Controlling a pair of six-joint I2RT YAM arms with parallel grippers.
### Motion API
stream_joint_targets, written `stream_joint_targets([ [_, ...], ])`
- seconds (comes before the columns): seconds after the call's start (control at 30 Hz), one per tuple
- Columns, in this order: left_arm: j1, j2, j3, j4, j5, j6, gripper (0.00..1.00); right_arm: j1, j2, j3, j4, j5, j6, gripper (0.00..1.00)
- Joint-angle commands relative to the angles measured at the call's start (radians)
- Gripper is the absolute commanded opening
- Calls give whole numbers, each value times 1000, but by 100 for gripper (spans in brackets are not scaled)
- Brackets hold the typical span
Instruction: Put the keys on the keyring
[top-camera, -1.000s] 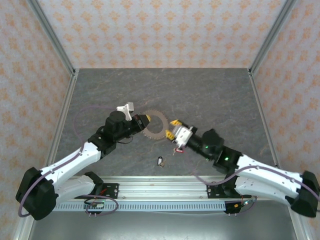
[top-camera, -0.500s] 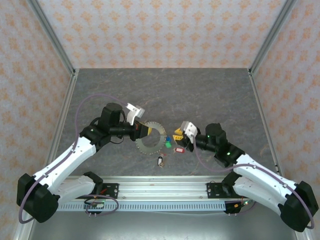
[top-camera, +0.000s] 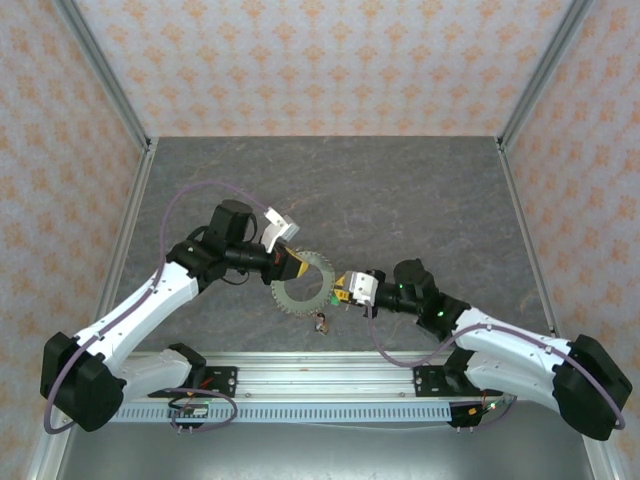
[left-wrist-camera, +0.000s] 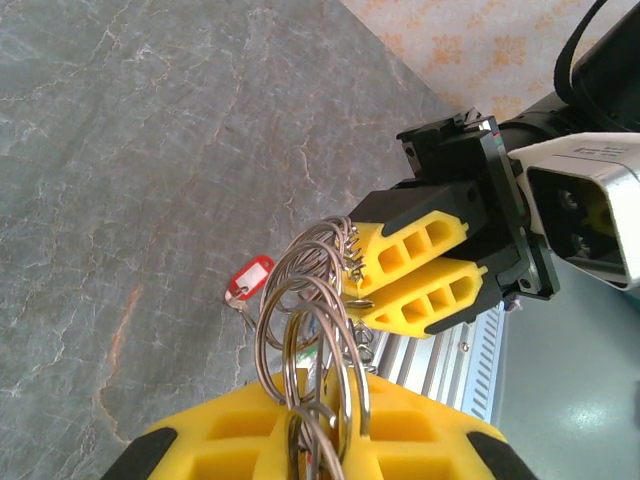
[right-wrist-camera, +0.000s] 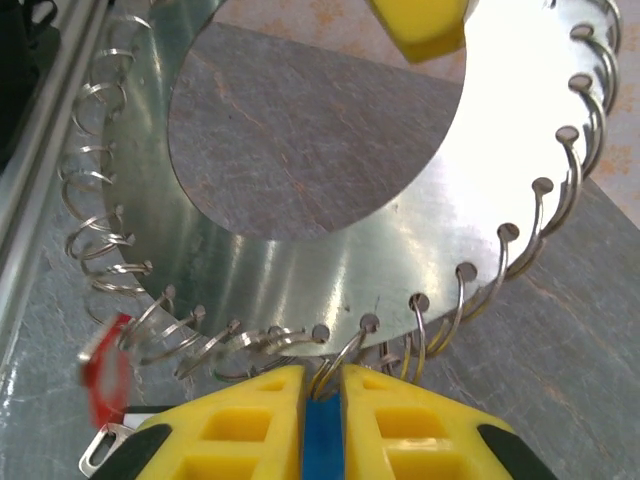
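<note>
The keyring (top-camera: 296, 300) is a flat silvery disc with a wide hole and several small wire loops round its rim. My left gripper (top-camera: 290, 263) is shut on its upper left edge, and its yellow fingers (left-wrist-camera: 230, 440) clamp the loops (left-wrist-camera: 305, 262). My right gripper (top-camera: 342, 290) is at the ring's right edge, shut on a blue tag (right-wrist-camera: 322, 440) with a wire loop in the gap between its fingers (right-wrist-camera: 240, 420). The disc (right-wrist-camera: 300, 270) lies just beyond. A red-tagged key (left-wrist-camera: 249, 279) lies on the table below the ring. A key with a black piece (top-camera: 321, 322) lies nearer the rail.
An aluminium rail (top-camera: 320, 375) runs along the near edge, close in front of the loose key. Patterned walls and metal posts (top-camera: 105, 70) enclose the grey table (top-camera: 400, 190). A purple cable (top-camera: 190, 195) loops off the left arm.
My right gripper has moved down to the ring's edge and closed, covering the coloured keys that lay there. The left arm turned the ring earlier and has shifted only slightly since.
</note>
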Motion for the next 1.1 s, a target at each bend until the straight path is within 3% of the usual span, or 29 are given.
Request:
stream_joint_targets([
  [0.0,11,-3,44,0,39,29,0,8,-4,-16,68,46,-38,16],
  [0.23,20,-20,44,-9,35,27,0,8,-86,-56,33,100,-34,19],
  [0.47,28,-39,44,-9,28,22,0,10,-147,-64,-1,-11,22,18],
  [0.9,32,-58,43,7,11,5,0,28,-128,-43,12,-88,49,17],
  [1.07,32,-72,37,19,-3,-1,0,77,-77,-33,25,-61,43,17],
])
